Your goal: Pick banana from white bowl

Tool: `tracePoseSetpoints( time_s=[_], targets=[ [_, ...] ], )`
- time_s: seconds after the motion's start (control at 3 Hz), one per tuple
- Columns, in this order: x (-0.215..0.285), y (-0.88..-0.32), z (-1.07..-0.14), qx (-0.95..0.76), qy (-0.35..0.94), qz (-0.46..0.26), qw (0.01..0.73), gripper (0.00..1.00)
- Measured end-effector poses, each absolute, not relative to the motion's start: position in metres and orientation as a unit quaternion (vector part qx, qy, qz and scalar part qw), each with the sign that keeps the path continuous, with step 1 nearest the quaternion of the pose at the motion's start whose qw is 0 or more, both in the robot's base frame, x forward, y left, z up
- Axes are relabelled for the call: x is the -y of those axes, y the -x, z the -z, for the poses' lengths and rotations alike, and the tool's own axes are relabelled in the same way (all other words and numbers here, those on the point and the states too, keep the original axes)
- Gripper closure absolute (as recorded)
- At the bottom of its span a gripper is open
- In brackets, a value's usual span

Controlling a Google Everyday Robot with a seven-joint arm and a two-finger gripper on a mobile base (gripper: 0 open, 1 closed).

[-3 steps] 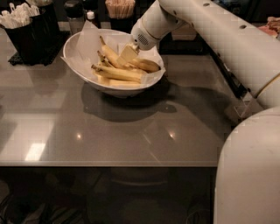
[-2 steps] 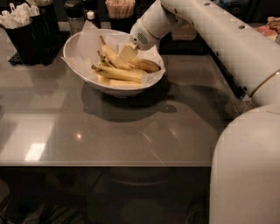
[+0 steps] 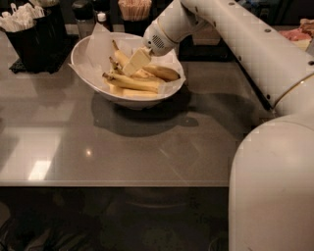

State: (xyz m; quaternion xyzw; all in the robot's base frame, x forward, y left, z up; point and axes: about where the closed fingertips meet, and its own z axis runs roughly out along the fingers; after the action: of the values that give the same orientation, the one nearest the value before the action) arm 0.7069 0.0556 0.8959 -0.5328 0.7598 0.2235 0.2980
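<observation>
The gripper [image 3: 136,61] is positioned inside the white bowl [image 3: 128,101], near the far edge of the bench [image 3: 147,157]; whether it is open or closed cannot be told. The banana [image 3: 130,82] is seen just below it, crowded by shorter bananas [image 3: 162,72] on paper lining [image 3: 98,43]. A neighbouring fruit or the paper could be pinched instead, or the bowl dragged. A black holder [image 3: 39,39] and bottles [image 3: 84,12] are set towards the far left corner.
</observation>
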Motion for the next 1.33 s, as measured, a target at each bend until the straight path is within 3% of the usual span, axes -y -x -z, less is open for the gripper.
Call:
tracePoseSetpoints(
  time_s=[1.33],
  targets=[
    [-0.063, -0.721, -0.885, -0.752, 0.566, -0.187, 0.281, 0.43]
  ],
)
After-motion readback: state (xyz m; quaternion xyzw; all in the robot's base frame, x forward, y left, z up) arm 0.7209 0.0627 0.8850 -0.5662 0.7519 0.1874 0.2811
